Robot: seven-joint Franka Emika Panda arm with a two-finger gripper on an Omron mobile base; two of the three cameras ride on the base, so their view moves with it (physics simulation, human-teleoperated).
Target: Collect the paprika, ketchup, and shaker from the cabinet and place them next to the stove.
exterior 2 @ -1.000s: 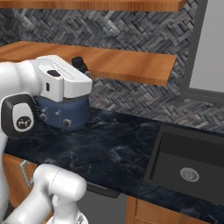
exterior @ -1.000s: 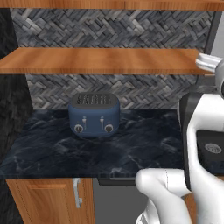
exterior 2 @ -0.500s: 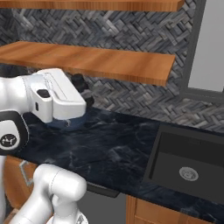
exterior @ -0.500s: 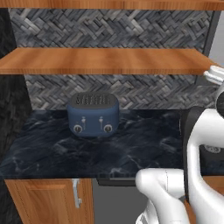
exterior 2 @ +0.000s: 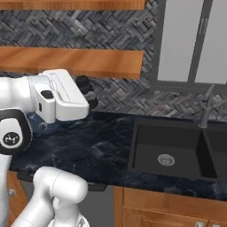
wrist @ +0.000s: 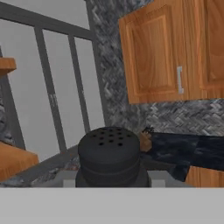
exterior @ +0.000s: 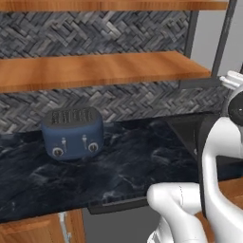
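The shaker [wrist: 110, 154], a small dark grey-black cylinder with a holed top, sits close up at the bottom of the hand view, between the fingers. My gripper [exterior 2: 88, 92] is shut on it and hangs in the air over the dark counter, in front of the lower shelf board of the cabinet [exterior 2: 75, 61]. The cabinet's orange-brown boards [exterior: 95, 71] run across the left base view. The paprika, the ketchup and the stove are out of view.
A blue toaster [exterior: 72, 133] stands on the dark marble counter [exterior: 123, 166] at the left. A black sink [exterior 2: 168, 153] with a faucet [exterior 2: 205, 111] lies to the right, under a window [exterior 2: 190, 40]. Closed wood-door cupboards [wrist: 166, 48] show in the hand view.
The whole picture has slid left, so the base has turned right; more of the sink and window has come into view. The hand with the shaker has swung across and lower, away from the shelf.
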